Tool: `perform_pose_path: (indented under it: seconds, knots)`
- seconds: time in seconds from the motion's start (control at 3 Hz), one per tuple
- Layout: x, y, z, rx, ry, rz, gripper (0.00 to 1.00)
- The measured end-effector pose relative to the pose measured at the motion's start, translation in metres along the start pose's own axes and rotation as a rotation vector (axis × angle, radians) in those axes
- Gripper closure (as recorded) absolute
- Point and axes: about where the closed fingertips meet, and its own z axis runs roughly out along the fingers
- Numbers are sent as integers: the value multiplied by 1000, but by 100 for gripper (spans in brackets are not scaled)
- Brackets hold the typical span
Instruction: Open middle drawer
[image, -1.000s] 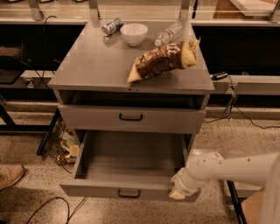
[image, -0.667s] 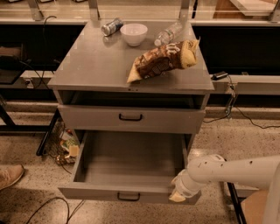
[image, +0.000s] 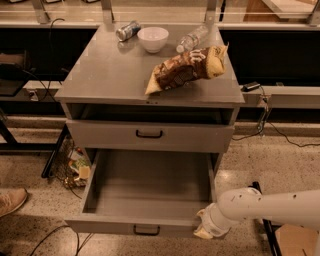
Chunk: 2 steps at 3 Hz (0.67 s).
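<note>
The middle drawer (image: 150, 192) is pulled far out of the grey cabinet. Its plain grey box is bare inside, and a small black bar handle (image: 146, 230) sits at the centre of its front. My gripper (image: 205, 229), on a white arm coming in from the right, is at the drawer's front right corner, against the front panel. A shorter drawer (image: 150, 136) above it, with its own black handle, is nearly shut with a dark gap over it. Anything below the open drawer is hidden.
On the cabinet top (image: 105, 75) lie a brown chip bag (image: 187, 70), a white bowl (image: 153, 38), a can (image: 127, 30) and a plastic bottle (image: 192, 37). A wire basket (image: 67, 165) stands to the cabinet's left. A shoe (image: 11, 200) is at the left edge. Cables run across the floor.
The middle drawer has slid further out towards the camera. My gripper has moved with its front right corner.
</note>
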Motion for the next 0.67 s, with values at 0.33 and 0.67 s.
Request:
perform_pose_path:
  seconds: [0.33,0.67]
  knots:
    - [0,0,0,0,0,0,50]
    - [0,0,0,0,0,0,27]
